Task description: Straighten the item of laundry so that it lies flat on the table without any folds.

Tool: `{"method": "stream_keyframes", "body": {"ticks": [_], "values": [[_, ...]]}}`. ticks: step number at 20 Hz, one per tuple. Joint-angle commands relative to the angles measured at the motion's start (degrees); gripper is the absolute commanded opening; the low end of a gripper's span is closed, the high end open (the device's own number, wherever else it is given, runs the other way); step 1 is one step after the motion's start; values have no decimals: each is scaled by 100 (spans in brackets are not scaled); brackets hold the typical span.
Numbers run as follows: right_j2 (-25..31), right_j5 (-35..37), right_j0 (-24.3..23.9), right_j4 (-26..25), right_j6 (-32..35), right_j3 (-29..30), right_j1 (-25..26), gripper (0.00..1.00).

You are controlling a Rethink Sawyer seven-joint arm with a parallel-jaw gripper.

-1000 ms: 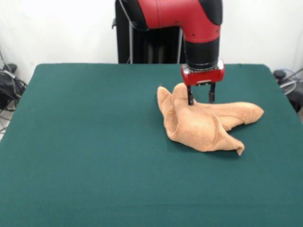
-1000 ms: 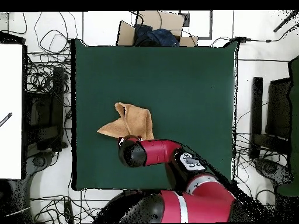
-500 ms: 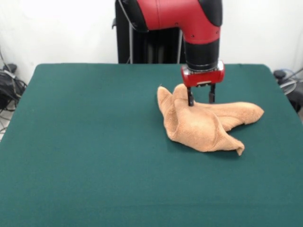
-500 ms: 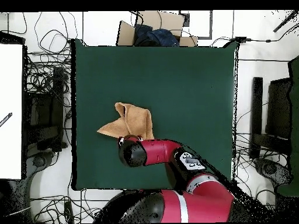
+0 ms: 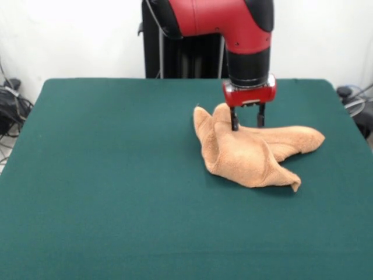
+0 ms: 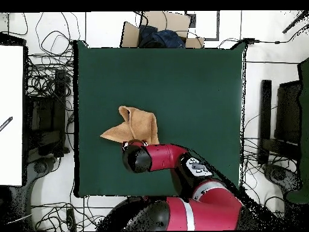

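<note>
A: Table state?
B: Green felt table (image 5: 116, 192) fills the front view; in the overhead view it (image 6: 193, 90) is a dark green square, bare over most of its area.

A: Arm?
B: Red and black Sawyer arm (image 5: 245, 35) drops in from the top of the front view, wrist vertical; overhead, the arm (image 6: 166, 156) reaches in from the bottom edge and covers the towel's near margin.

A: Laundry position?
B: Orange-tan terry towel (image 5: 250, 151) lies crumpled right of centre in the front view, not flat; one lobe stands up at its far left, one arm runs out to the right, one pointed corner comes toward the camera; overhead the towel (image 6: 136, 125) sits left of the table's middle, toward the robot's side.

A: Gripper against the towel?
B: Gripper (image 5: 247, 123) sits directly over the towel's far raised part; its two black fingers (image 5: 234, 119) stand apart, tips down at the cloth, no fold pinched between them; gripper spread, holding nothing; whether the tips press into the pile I cannot tell.
</note>
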Motion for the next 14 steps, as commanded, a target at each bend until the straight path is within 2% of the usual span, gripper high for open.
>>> {"method": "stream_keyframes", "body": {"ticks": [1,2,14], "values": [[194,-359,-108,-57,636,-415,-192,100],[222,-350,-133,-71,610,-426,-185,0],[105,-648,-52,-3,807,-357,-214,0]]}}
